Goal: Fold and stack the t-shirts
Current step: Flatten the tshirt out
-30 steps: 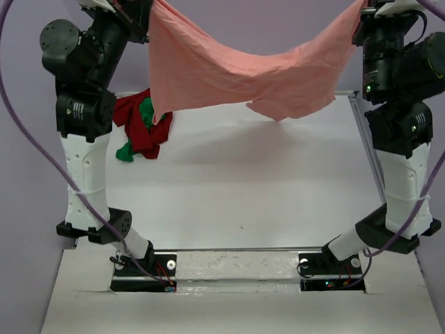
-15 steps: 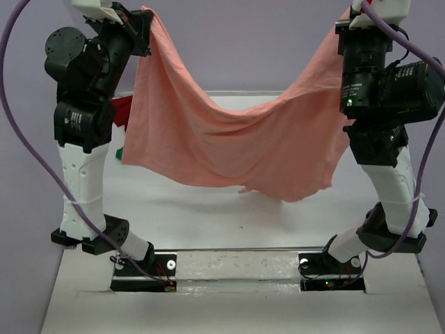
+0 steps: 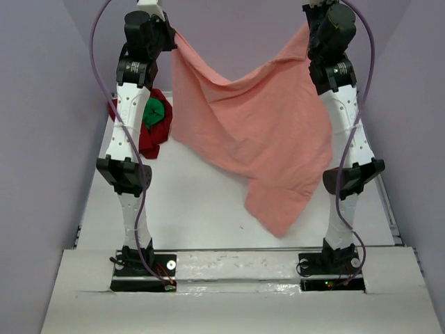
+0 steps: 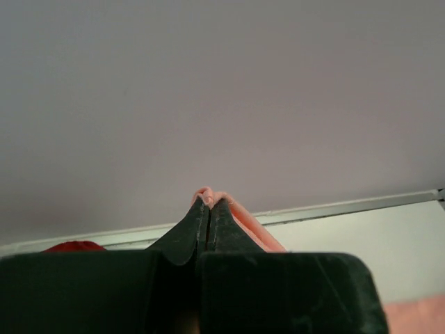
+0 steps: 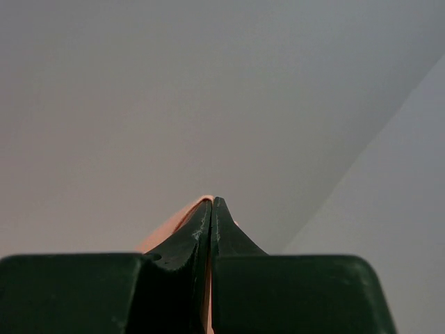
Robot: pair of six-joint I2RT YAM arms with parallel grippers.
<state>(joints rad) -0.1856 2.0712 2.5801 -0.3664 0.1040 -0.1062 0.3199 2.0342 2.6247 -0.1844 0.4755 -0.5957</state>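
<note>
I count 3 tees: 1 salmon-pink t-shirt [image 3: 257, 139], 1 dark red t-shirt [image 3: 149, 142], 1 green t-shirt [image 3: 156, 111]. My 2 grippers — left gripper [image 4: 209, 203], right gripper [image 5: 212, 203]. 1 table [image 3: 201, 202].

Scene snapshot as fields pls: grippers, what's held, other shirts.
left gripper: shut on salmon-pink t-shirt, raised high
right gripper: shut on the same shirt, raised high
salmon-pink t-shirt: hangs spread between both arms, over the table
dark red t-shirt: crumpled, far left of table
green t-shirt: bunched on the dark red one
folded: none yet
</note>
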